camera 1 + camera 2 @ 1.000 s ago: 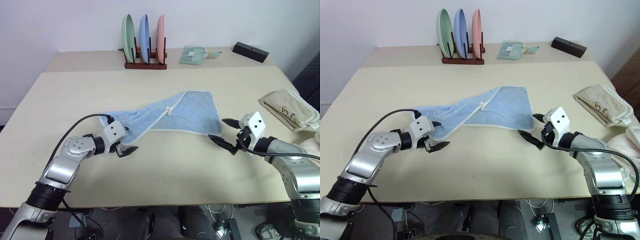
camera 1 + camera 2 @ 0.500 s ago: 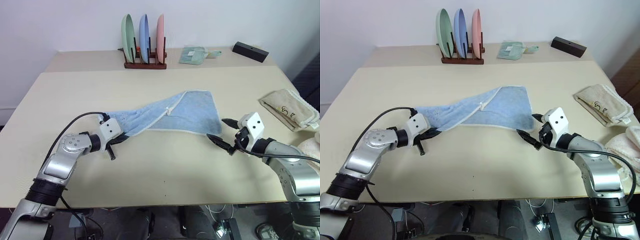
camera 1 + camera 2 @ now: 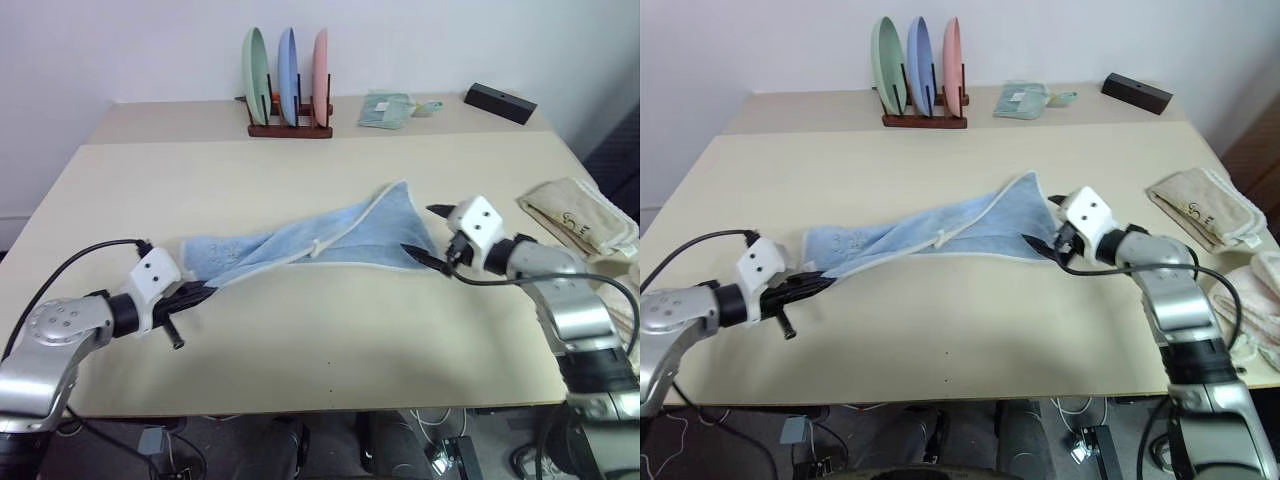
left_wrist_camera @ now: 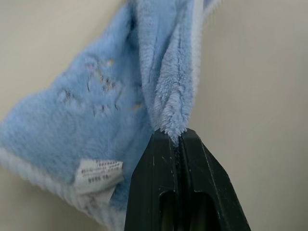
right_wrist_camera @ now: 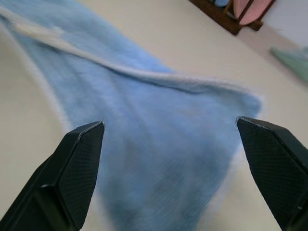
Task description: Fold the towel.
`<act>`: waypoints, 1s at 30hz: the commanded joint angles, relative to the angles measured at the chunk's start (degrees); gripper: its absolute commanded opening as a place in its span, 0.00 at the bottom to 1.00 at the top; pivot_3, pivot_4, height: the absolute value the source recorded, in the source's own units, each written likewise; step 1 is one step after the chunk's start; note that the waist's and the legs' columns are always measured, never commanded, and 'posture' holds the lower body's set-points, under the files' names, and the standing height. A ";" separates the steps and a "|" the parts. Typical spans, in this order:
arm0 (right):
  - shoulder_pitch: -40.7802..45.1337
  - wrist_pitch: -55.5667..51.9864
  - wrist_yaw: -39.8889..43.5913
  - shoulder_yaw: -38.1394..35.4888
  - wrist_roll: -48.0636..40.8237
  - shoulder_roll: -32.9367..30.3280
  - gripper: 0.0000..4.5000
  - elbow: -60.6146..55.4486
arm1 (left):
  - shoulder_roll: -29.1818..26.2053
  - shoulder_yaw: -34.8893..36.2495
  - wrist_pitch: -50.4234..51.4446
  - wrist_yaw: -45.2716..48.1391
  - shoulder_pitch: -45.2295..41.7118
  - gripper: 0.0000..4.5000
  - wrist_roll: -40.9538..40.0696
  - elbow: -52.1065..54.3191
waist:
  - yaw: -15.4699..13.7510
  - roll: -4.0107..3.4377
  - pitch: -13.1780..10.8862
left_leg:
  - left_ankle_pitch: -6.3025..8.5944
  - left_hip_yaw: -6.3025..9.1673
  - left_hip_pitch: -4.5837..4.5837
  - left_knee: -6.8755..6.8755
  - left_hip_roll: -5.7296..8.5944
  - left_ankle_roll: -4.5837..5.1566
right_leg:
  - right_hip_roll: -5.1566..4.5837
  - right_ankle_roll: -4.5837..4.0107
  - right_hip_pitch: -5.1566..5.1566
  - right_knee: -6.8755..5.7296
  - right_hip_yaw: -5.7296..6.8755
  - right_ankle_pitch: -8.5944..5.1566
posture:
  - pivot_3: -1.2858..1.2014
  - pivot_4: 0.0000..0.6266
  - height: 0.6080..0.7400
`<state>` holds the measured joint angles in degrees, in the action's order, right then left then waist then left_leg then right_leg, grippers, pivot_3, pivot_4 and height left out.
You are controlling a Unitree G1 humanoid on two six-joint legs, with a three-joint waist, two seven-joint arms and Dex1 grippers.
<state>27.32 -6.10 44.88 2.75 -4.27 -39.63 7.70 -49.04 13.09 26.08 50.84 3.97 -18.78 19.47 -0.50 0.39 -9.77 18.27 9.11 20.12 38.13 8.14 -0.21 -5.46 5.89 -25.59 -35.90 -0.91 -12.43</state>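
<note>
A: Starting at the worktop's (image 3: 300, 340) left edge, what is the left claw (image 4: 175, 137) doing?

B: It is pressed together on a bunched end of the towel (image 3: 330, 235), pinching a ridge of fluffy blue pile. In its wrist view a small white label sits on the cloth just beside the black fingers.

A: And where does the towel lie?

B: Across the middle of the worktop, stretched into a long twisted band from that claw toward the right side. It widens into a flatter fan at its right end.

A: So is any fold made?

B: I'd say none yet. The cloth is gathered and creased, not laid flat, so spreading it and then doubling it over both seem to be left. This looks like the opening step: getting hold of the ends.

A: The right claw (image 3: 432, 236)?

B: Spread wide, straddling the towel's right edge, with nothing between its fingers.

A: Texture?

B: Soft, plush terry, light blue with a white trim along the edges and a small white loop (image 3: 320, 247) near the middle. It should drape and sag rather than hold a crease.

A: Anything else around?

B: A rack of three plates (image 3: 290, 90) at the back edge, and a cream towel (image 3: 580, 218) by the right edge.
</note>
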 commanded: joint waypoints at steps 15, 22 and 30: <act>31.29 42.03 -14.57 18.92 29.93 6.08 1.00 47.04 | -2.26 7.64 -8.54 4.58 22.67 0.01 4.29 1.98 | 1.77 -0.01 -0.02 | 0.00 -0.24 0.10 -0.12 -0.07 -0.01 | 0.11 -0.02 -0.29 -0.06 -0.22 -0.01 | 0.52 0.24 0.94; 39.24 49.45 -25.34 28.00 42.61 9.64 1.00 54.47 | -0.78 9.46 -10.75 2.92 24.97 0.01 4.52 1.90 | 1.66 -0.02 -0.02 | 0.00 -0.64 0.14 -0.17 -0.15 0.00 | 0.32 -0.08 -0.59 -0.22 -0.56 0.03 | 0.52 0.24 0.94; 45.81 48.62 -36.37 35.06 51.65 15.11 1.00 61.87 | 0.65 7.65 -10.27 1.79 23.96 0.01 4.21 2.92 | 1.63 -0.04 -0.02 | -0.01 -0.84 0.17 -0.18 -0.25 -0.03 | 0.44 -0.15 -0.76 -0.28 -0.72 0.08 | 0.52 0.24 0.94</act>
<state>70.45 42.79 10.88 37.69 46.53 -24.89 69.12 -48.71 21.37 15.64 52.96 27.89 -15.01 21.76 1.13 0.35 -9.79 18.26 8.27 20.30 37.95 7.90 -0.24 -5.01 5.74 -26.37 -36.20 -1.64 -12.35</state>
